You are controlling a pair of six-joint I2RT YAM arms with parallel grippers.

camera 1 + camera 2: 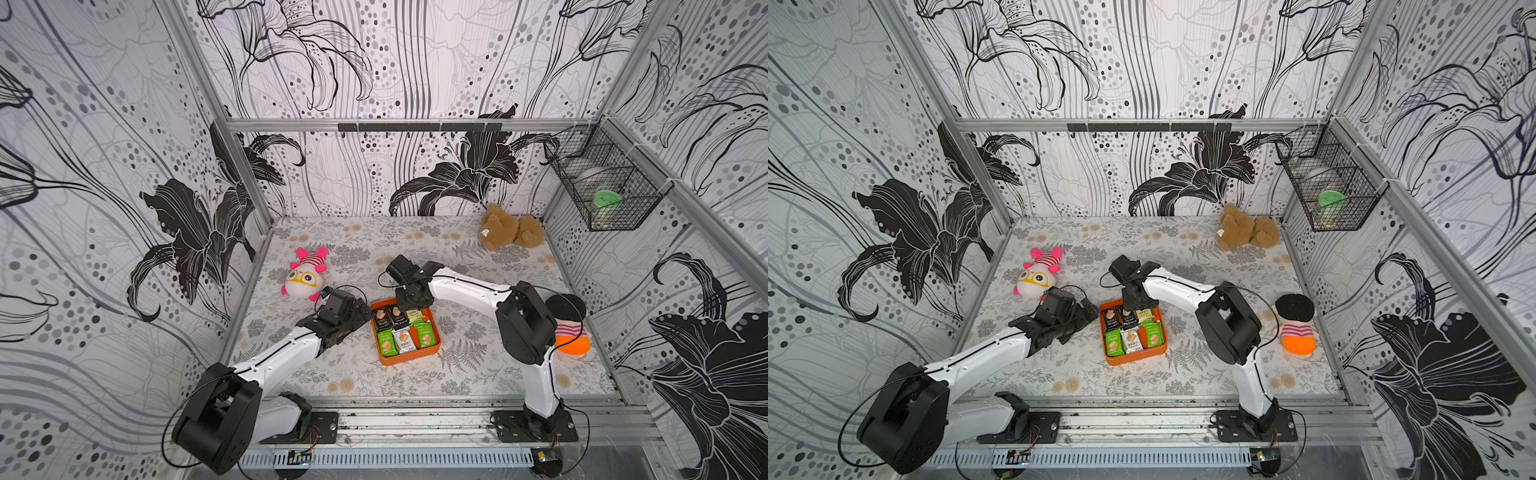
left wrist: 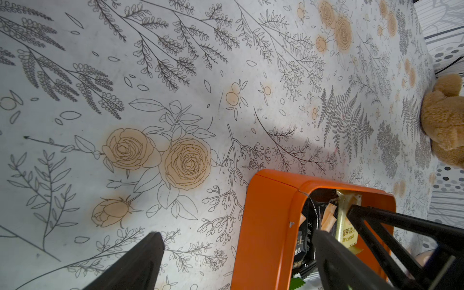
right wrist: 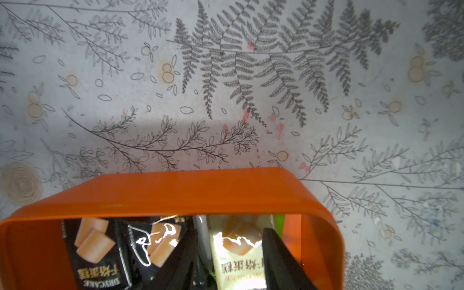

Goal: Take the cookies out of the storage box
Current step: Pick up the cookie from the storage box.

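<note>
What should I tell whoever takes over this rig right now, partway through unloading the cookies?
Left end effector: open, jaws wide, beside the storage box.
Right end effector: down in the box, its fingers on either side of a pale-yellow packet; grip not confirmed.
Cookies: every packet in view lies in the box; none on the table mat.
Done: nothing is out yet.
Left: lift this packet out, then the rest.

Both top views: from high at the front, down over the whole table [image 1: 340, 374]. Wrist views: low and close, left across the table past a box [image 2: 266, 226] corner, right onto its wall. Box in all four.
</note>
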